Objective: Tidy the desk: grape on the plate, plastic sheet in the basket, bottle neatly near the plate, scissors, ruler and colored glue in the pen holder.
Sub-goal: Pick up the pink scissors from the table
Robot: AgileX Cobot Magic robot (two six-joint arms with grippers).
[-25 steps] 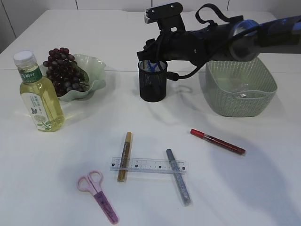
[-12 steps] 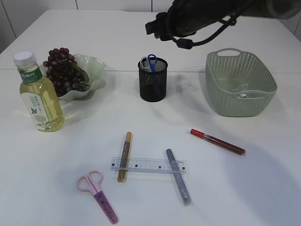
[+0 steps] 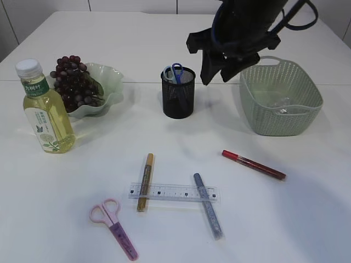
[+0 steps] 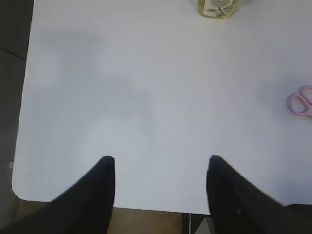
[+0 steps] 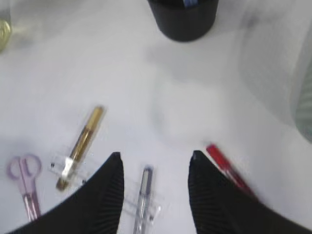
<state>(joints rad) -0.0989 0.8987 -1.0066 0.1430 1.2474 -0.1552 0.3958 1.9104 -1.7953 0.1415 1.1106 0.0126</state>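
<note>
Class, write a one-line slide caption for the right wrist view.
Open, empty hand above gold glue pen, silver glue pen, red glue pen and pink scissors.

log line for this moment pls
right claw: open, empty, above table | left claw: open, idle | blue scissors: in pen holder | pink scissors, ruler: on table

bare table centre (image 3: 164,142), ruler (image 3: 173,193) pile ahead

text: green label on the clear plastic bottle of yellow liquid (image 3: 45,113) beside me, Chinese characters, illegible | clear plastic ruler (image 3: 173,192): tick marks, no digits I can read
</note>
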